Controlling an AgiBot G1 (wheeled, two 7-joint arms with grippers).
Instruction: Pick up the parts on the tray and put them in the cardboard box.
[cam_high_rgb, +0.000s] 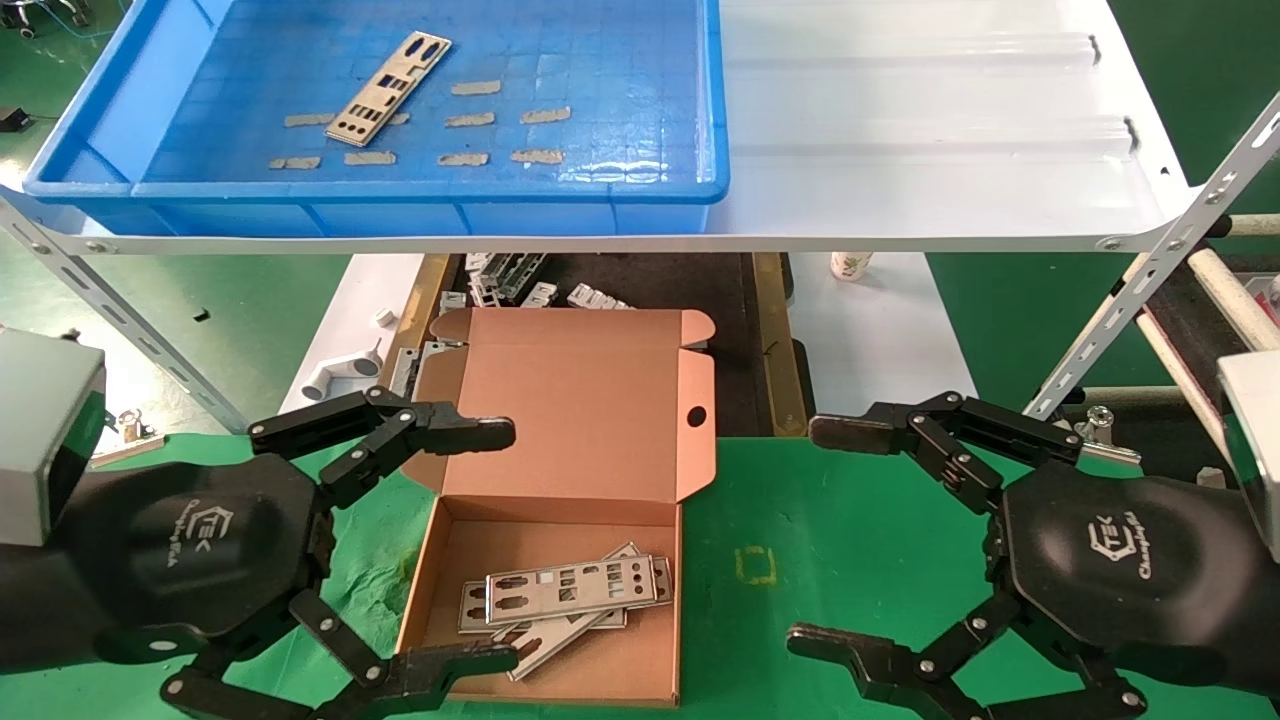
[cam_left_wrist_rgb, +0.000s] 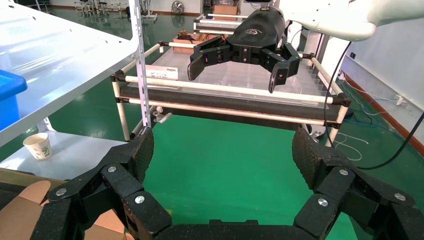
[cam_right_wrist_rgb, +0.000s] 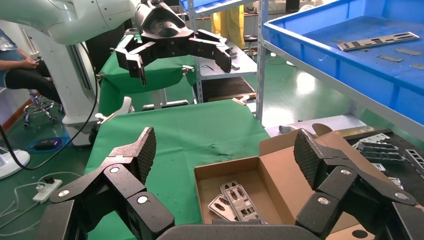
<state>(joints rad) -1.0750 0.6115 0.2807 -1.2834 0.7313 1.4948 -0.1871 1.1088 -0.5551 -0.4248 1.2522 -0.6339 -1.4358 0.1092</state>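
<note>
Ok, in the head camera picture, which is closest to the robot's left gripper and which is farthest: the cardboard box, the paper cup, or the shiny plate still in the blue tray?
From the left gripper, open over the box's left side:
1. The cardboard box, right beside it on the green table.
2. The paper cup, off to the right under the shelf.
3. The plate in the blue tray, up on the shelf.

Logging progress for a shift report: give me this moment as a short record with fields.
Tray: blue, on the white shelf; one part left, lying among tape strips
Cardboard box: open, on the green table; several parts stacked inside
Left gripper: jaws open, empty, beside the box
Right gripper: jaws open, empty, over the table
</note>
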